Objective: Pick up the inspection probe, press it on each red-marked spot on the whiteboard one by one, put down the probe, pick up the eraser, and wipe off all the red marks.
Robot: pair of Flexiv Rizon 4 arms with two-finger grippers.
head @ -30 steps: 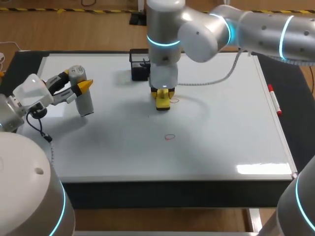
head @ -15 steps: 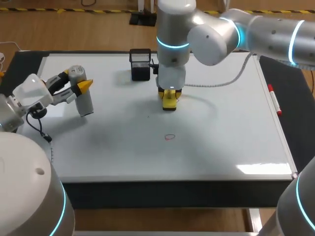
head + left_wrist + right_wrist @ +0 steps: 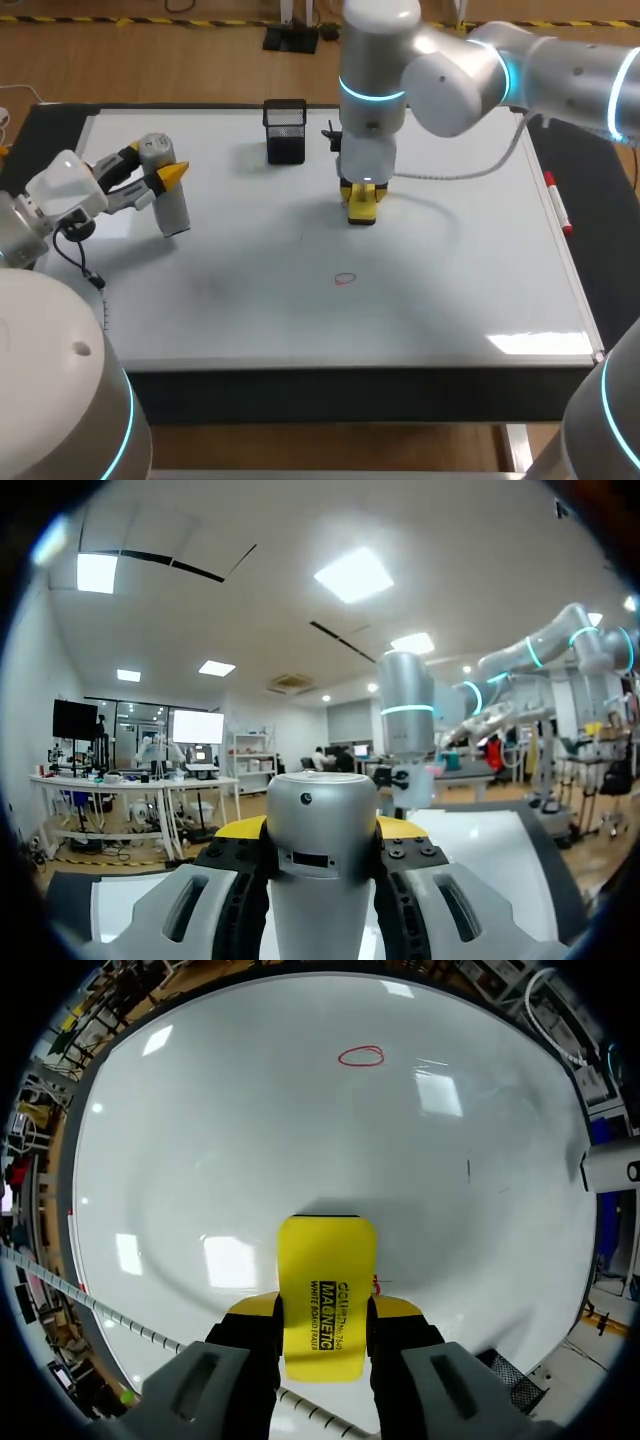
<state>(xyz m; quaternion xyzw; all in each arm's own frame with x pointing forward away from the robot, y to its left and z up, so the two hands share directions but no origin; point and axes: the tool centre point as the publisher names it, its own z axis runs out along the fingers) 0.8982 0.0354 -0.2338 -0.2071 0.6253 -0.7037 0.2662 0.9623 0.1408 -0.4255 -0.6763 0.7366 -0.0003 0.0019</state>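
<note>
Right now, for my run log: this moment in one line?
stage: erase | right claw: shut on eraser, on whiteboard | left claw: shut on probe | red circle: unwiped

Yellow block eraser [image 3: 362,207], clamped in my right tool [image 3: 362,195], presses the white whiteboard [image 3: 470,270] at upper middle. One red oval mark [image 3: 345,279] lies mid-frame. Grey cylindrical probe [image 3: 168,195] stands roughly upright at upper left, in my left tool [image 3: 152,167].
</note>
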